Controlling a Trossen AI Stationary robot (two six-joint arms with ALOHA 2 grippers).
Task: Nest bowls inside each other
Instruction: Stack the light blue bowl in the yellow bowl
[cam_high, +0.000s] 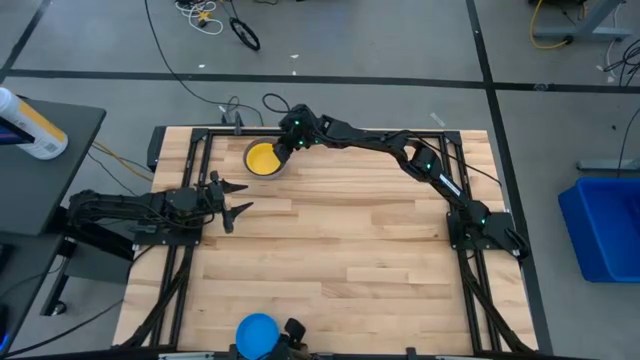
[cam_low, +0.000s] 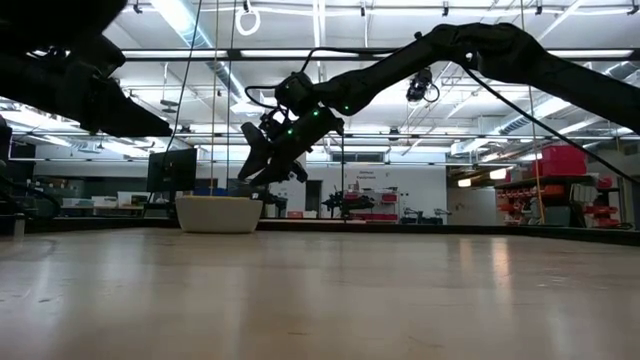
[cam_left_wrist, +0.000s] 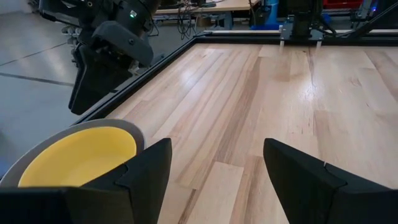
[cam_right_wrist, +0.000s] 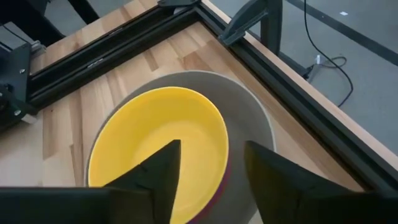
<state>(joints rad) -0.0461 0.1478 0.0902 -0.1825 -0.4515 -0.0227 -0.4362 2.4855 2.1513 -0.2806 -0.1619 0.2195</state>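
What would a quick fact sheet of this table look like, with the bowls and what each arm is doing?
Stack: yellow bowl sits inside a grey bowl; a thin reddish edge shows between them
Stack place: far edge of the wooden table, left of middle
Other bowl: light blue bowl alone at the near edge
Right gripper: open, just above the stack's rim, holding nothing
Left gripper: open, empty, hovering at the table's left side
Bowls not seen: dark blue
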